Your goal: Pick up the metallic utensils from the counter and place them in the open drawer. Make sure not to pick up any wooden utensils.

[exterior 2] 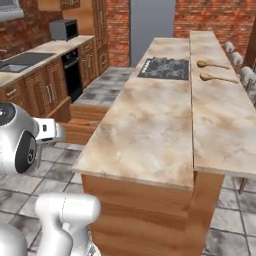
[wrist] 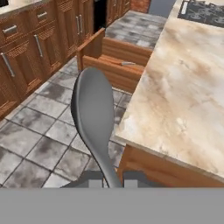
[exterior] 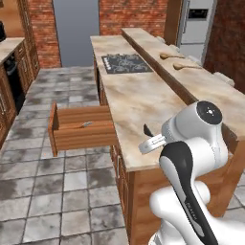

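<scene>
Fingers of the robot's white two-finger gripper (wrist: 110,181) are pinched close on the thin handle of the small all-silver spoon (wrist: 93,113). In the hand view the spoon's round bowl sticks up away from the fingers, out past the edge of the counter and over the grey tile floor (wrist: 39,140). In the left base view the dark bowl (exterior: 147,130) of the spoon shows just above the near end of the long beige marbled stone counter (exterior: 139,103).

Off to the side of the counter, the wide shallow brown wooden drawer (exterior: 79,129) is pulled open. Inside it lies the small knife with a silver blade and reddish-brown handle (wrist: 119,62), flat on the drawer's bottom.

Far down the counter sits the black cooktop (exterior: 125,63). On the raised beige ledge (exterior: 201,83) beside it lie two light-tan wooden spoons (exterior: 181,61) with long handles, one just behind the other. They are well apart from the gripper.

Red brick walls (exterior: 129,14) stand at the back of the kitchen.
</scene>
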